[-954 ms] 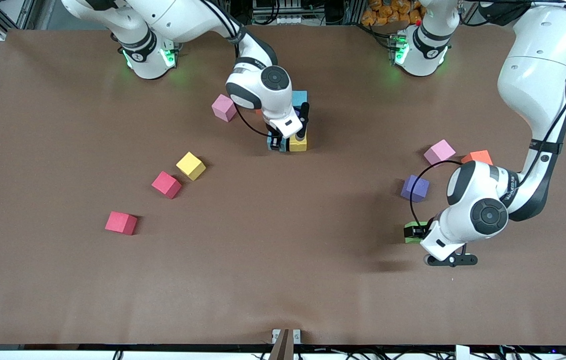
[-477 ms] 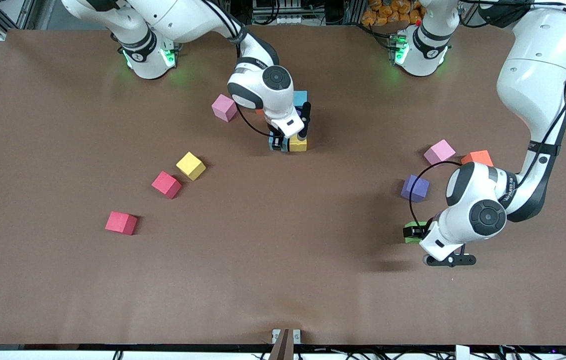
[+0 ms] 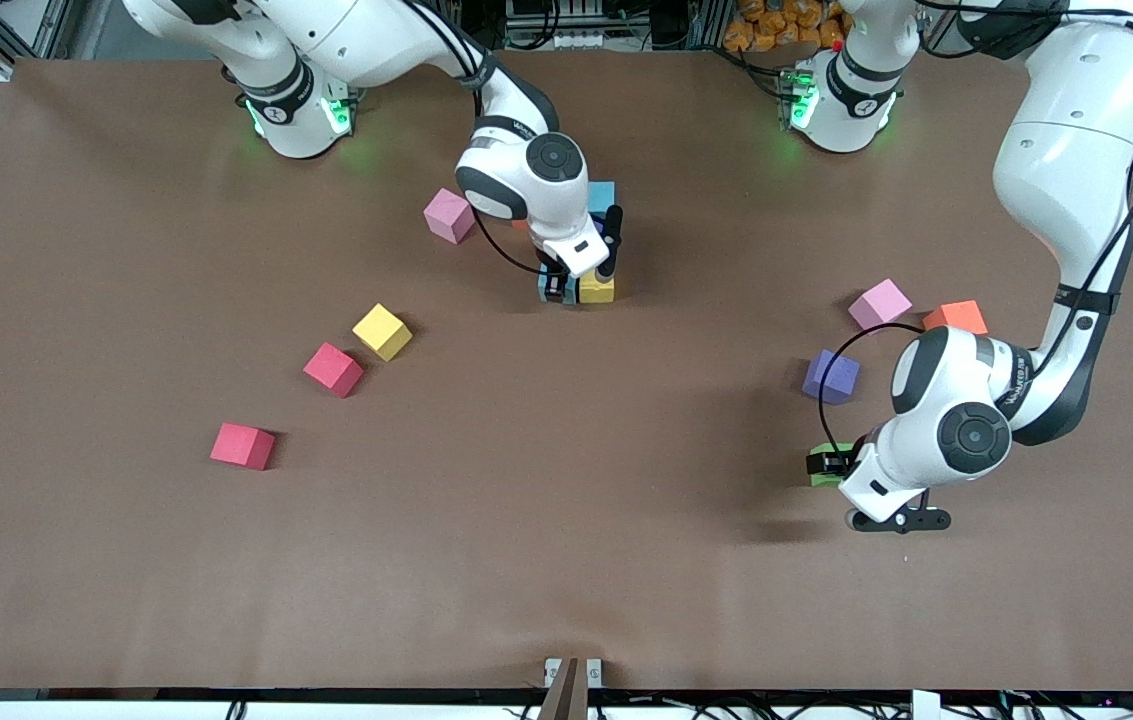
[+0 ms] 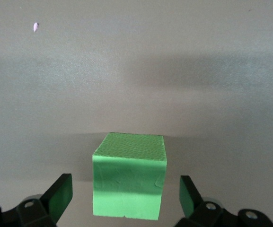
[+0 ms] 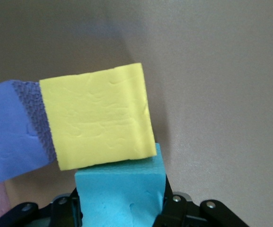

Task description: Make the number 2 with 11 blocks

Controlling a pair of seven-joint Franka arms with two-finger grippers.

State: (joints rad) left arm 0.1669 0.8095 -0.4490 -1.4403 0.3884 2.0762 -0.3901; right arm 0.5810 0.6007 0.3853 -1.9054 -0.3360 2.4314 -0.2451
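The number 2 is only a small cluster so far, at the middle of the counter [image 3: 566,560] toward the arms' bases, and my right arm hides most of it. Down on that cluster is my right end effector [image 3: 574,288], around a light blue foam cube [image 5: 119,194]; I cannot tell whether it pinches the cube or has let go. This cube touches a yellow foam cube [image 5: 98,116], and a purple foam cube [image 5: 8,142] sits against the yellow one. Another light blue cube [image 3: 604,192] peeks out beside my wrist.

Loose cubes:
- two pink [image 3: 449,215] [image 3: 879,303]
- two red [image 3: 333,369] [image 3: 243,446]
- one yellow [image 3: 382,331]
- one orange [image 3: 956,316]
- one purple [image 3: 831,376]
- one green [image 4: 129,175]

My left end effector [image 4: 127,189] stands spread around the green cube, with a gap on each side. In the front view that cube is mostly covered.
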